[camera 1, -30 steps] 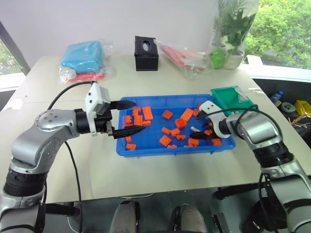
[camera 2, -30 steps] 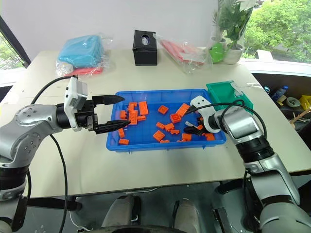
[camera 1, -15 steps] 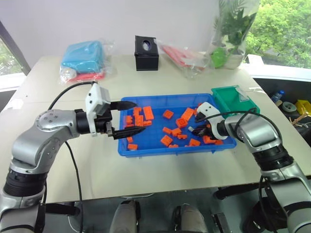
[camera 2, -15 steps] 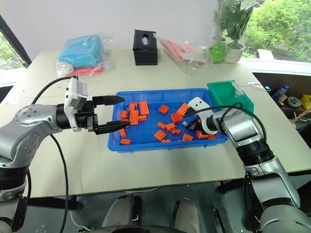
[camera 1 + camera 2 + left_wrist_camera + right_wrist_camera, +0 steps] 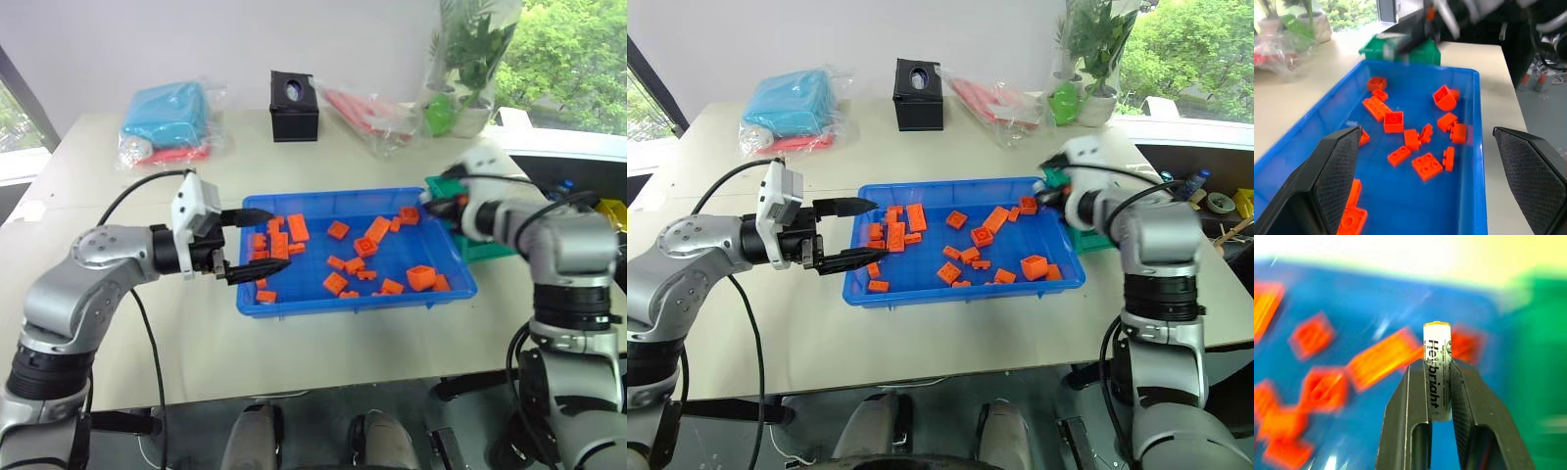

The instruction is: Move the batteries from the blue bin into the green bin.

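Note:
The blue bin (image 5: 353, 305) lies mid-table, strewn with orange blocks (image 5: 338, 257). A white battery (image 5: 1437, 377) stands upright between the fingers of my right gripper (image 5: 1437, 364), which is shut on it. That gripper (image 5: 431, 203) hovers above the bin's far right corner, just beside the green bin (image 5: 1083, 240), which my right arm partly hides. My left gripper (image 5: 277, 236) is open, level over the blue bin's left end, with nothing between its fingers (image 5: 1334, 166). I see no other batteries among the blocks.
A black box (image 5: 295, 106) stands at the back of the table. A light-blue bagged bundle (image 5: 171, 116) lies back left. A clear bag of red items (image 5: 367, 113) and a potted plant (image 5: 470, 113) sit back right. The table's edge runs just right of the green bin.
My right gripper shut on a battery down among the blocks, then rose and swung right toward the green bin. The left arm stayed still.

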`<action>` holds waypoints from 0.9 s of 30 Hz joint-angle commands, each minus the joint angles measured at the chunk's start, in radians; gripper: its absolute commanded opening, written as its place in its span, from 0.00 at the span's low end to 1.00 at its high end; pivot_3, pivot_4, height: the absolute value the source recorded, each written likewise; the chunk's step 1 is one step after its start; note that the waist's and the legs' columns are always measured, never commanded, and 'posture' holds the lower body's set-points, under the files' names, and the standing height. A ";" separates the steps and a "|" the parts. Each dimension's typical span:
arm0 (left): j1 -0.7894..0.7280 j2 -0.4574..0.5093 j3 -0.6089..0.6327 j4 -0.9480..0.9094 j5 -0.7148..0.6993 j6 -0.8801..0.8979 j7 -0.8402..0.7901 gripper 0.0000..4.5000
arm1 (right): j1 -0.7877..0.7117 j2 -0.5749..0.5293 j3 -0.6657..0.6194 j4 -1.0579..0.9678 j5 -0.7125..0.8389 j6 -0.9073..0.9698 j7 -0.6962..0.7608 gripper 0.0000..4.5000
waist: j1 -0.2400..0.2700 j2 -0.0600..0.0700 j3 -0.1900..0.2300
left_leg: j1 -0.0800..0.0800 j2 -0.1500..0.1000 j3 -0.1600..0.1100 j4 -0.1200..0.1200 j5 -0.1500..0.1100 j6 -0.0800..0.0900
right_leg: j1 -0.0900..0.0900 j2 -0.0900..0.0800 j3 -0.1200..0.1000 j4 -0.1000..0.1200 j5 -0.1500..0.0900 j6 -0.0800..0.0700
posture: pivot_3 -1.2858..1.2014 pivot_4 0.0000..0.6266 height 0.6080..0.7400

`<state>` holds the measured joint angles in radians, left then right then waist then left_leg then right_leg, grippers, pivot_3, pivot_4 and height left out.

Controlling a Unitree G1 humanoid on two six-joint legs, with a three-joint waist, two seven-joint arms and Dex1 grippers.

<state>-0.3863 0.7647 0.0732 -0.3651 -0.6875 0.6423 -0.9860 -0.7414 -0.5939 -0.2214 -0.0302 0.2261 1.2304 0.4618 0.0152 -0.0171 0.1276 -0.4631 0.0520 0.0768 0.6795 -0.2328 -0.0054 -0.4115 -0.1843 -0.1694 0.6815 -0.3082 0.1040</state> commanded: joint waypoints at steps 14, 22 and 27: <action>-0.001 0.036 0.066 -0.022 -0.025 0.008 -0.007 1.00 | 0.080 -0.166 -0.019 0.200 0.011 -0.456 0.203 0.76 | -0.002 0.002 0.002 | 0.000 0.001 0.002 -0.001 0.000 0.000 | -0.001 0.000 0.000 0.000 0.000 0.001 | 0.52 0.24 0.21; 0.030 0.112 0.151 -0.007 -0.056 0.033 -0.037 1.00 | 0.260 -0.362 -0.048 0.007 0.183 -0.643 0.639 0.76 | -0.007 0.002 0.003 | 0.002 0.001 0.001 -0.001 -0.001 0.000 | 0.001 -0.001 0.000 -0.002 -0.001 0.001 | 0.52 0.24 0.21; 0.057 0.152 0.217 -0.003 -0.077 0.051 -0.034 1.00 | 0.366 -0.378 -0.056 -0.032 0.218 -0.661 0.686 0.76 | -0.004 0.002 0.004 | 0.003 0.008 0.001 -0.001 -0.001 -0.001 | 0.001 0.001 0.000 -0.004 -0.001 0.001 | 0.52 0.24 0.21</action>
<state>-0.3293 0.8996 0.2431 -0.3615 -0.7493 0.6926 -1.0209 -0.3818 -0.9591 -0.2430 -0.0084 0.3850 0.5560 1.1171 0.0115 -0.0153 0.1315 -0.4602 0.0600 0.0783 0.6784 -0.2342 -0.0062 -0.4106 -0.1837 -0.1697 0.6766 -0.3091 0.1047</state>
